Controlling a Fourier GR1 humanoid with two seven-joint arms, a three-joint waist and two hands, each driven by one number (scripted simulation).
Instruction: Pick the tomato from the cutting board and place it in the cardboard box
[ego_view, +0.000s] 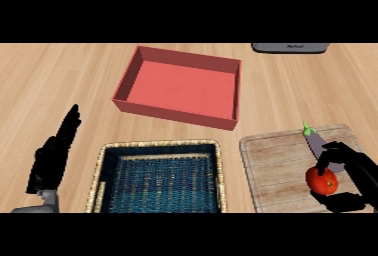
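Pale wood-grain counter; round red tomato in curled right hand.

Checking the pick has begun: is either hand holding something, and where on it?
The right hand pinches the tomato by its sides, fingers above and thumb below, on the cutting board. The left hand is open, holding nothing.
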